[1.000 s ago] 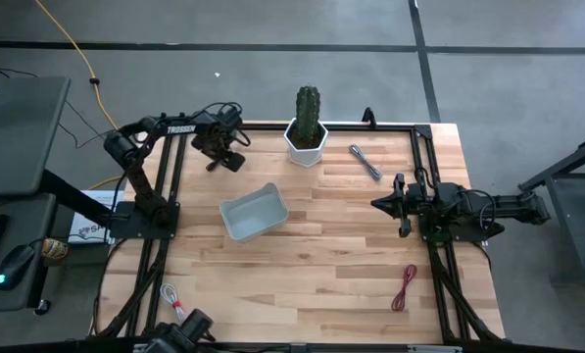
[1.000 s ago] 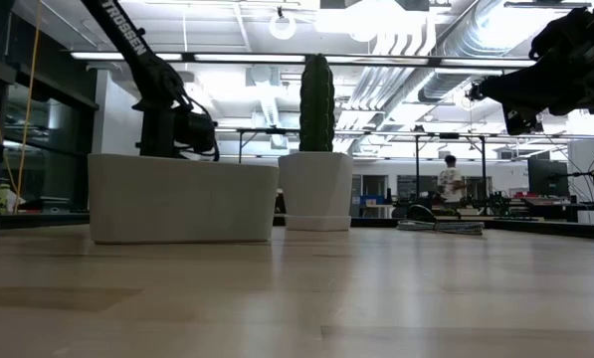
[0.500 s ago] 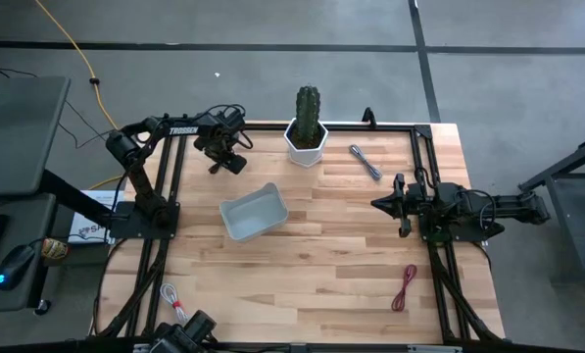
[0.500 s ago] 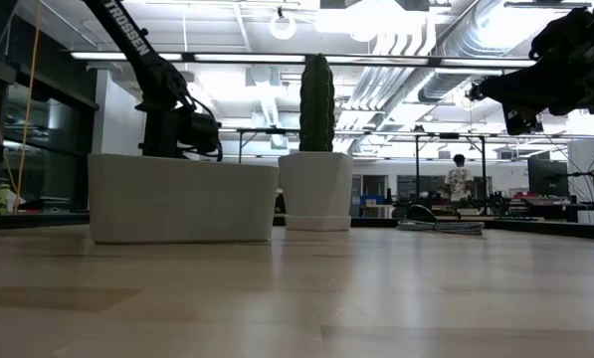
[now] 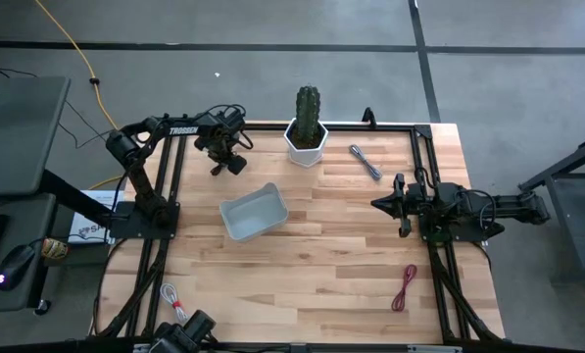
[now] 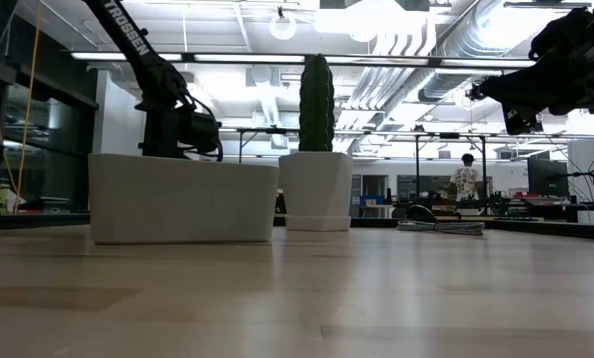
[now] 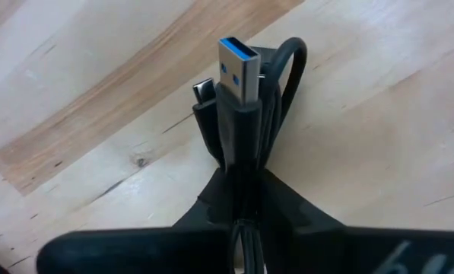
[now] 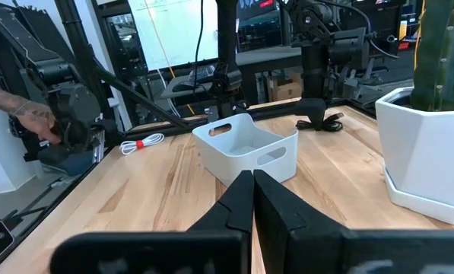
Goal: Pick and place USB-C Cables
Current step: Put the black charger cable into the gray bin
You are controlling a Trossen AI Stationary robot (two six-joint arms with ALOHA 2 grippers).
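Note:
The black USB-C cable bundle (image 7: pixel 246 114), with a blue plug (image 7: pixel 237 61) at its end, lies at the table's far left. My left gripper (image 5: pixel 231 165) is shut on it. The grey cable (image 5: pixel 365 162) lies at the far right beside the cactus pot. The dark red cable (image 5: pixel 404 287) lies near the right front. The white-and-red cable (image 5: pixel 172 302) lies at the near left edge. My right gripper (image 5: pixel 375 204) hangs shut and empty above the table's right side. My left gripper pinches the black bundle's two long sides (image 7: pixel 243 164) between its two fingers, behind the plugs. The fingers come from above, pointing down, and lie across the bundle. The plug end sticks out past the fingertips, and the bundle (image 8: pixel 325 123) rests on the wood.
A white bin (image 5: pixel 254 212) stands left of centre, just nearer than the left gripper. A cactus in a white pot (image 5: pixel 307 132) stands at the far middle. Black frame rails (image 5: pixel 424 147) run along the table's sides. A person's hand (image 8: pixel 33 118) shows beyond the table's near-left corner.
My left gripper has shut on the black cable bundle while staying at the far left of the table. The bundle has stayed on the wood.

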